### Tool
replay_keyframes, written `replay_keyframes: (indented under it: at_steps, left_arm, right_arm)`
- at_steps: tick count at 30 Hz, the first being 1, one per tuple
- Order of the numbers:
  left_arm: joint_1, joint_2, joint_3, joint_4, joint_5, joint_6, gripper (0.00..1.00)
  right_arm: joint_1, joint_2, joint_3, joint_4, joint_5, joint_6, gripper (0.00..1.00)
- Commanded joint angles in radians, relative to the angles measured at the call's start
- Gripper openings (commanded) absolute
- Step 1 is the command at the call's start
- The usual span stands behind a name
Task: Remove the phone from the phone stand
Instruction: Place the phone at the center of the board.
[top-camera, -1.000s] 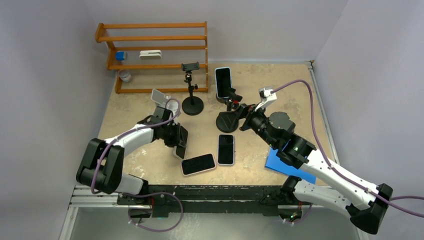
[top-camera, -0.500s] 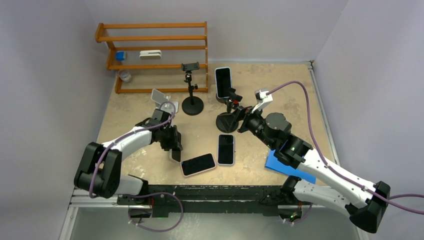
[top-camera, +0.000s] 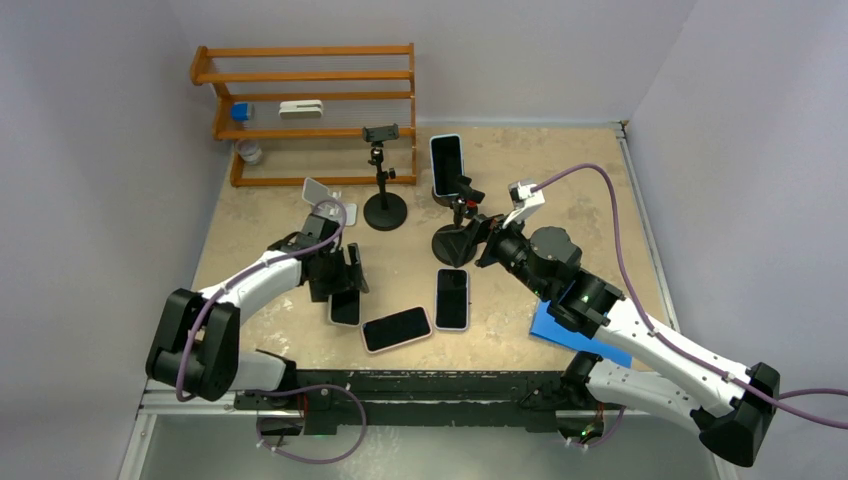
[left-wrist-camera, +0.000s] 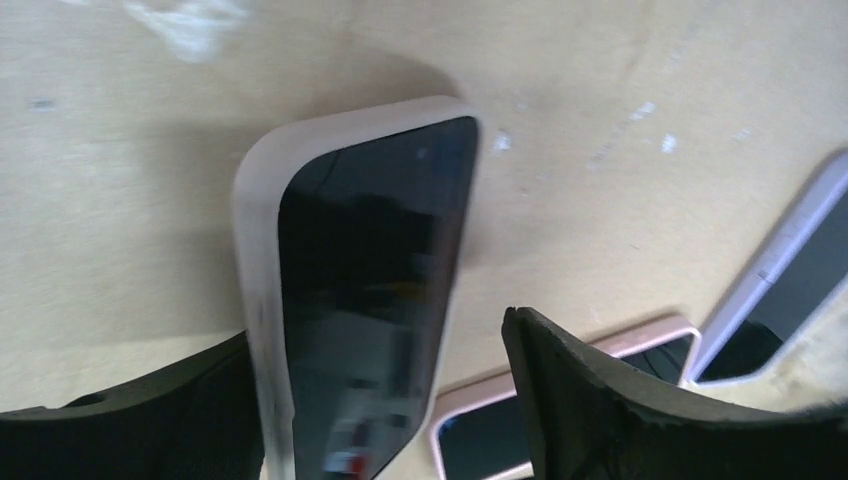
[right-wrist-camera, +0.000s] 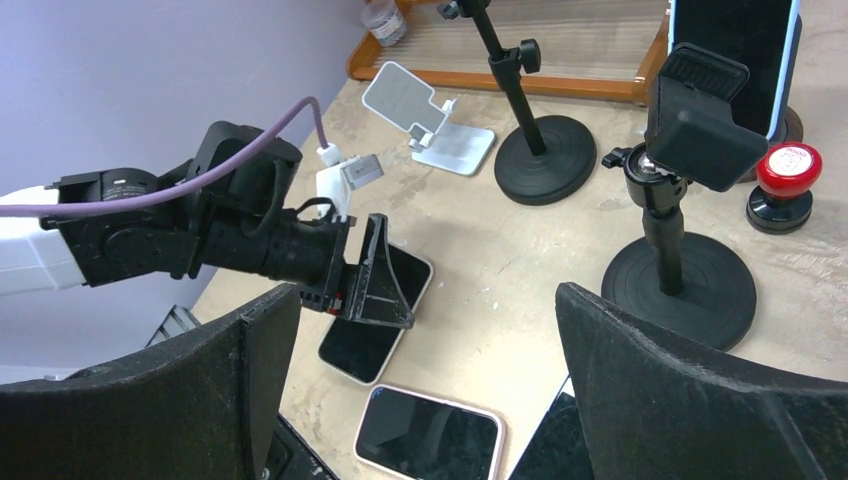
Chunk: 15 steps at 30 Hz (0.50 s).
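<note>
A phone in a pale case lies flat on the table, screen up, near the left front. My left gripper hovers right over it, open. In the left wrist view the phone lies between the fingers; the right finger stands clear of it. The white folding phone stand behind it is bare. My right gripper is open and holds nothing, beside a black clamp stand. Another phone still stands upright in a stand at the back.
A pink-cased phone and a light-cased phone lie near the front edge. A tall black stand and a wooden rack are at the back. A blue pad lies under my right arm. A red knob sits by the clamp stand.
My left gripper has brought the pale-cased phone down flat onto the table and opened its jaws. The right arm has shifted only slightly.
</note>
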<state>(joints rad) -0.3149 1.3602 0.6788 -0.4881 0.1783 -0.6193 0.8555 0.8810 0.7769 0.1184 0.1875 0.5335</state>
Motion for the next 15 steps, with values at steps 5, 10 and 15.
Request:
replay_keyframes:
  at_steps: [5, 10, 15]
  left_arm:
    - [0.008, -0.075, 0.024, -0.117, -0.259, -0.053, 0.79]
    - [0.008, -0.116, 0.044, -0.150, -0.302, -0.061, 0.80]
    - [0.008, -0.222, 0.097, -0.166, -0.279, -0.038, 0.80]
  right_arm:
    - [0.001, -0.018, -0.019, 0.048, -0.015, 0.002, 0.99]
    - [0.000, -0.005, -0.029, 0.031, -0.017, 0.011, 0.99]
    - [0.001, 0.035, -0.088, 0.094, -0.127, -0.013, 0.90]
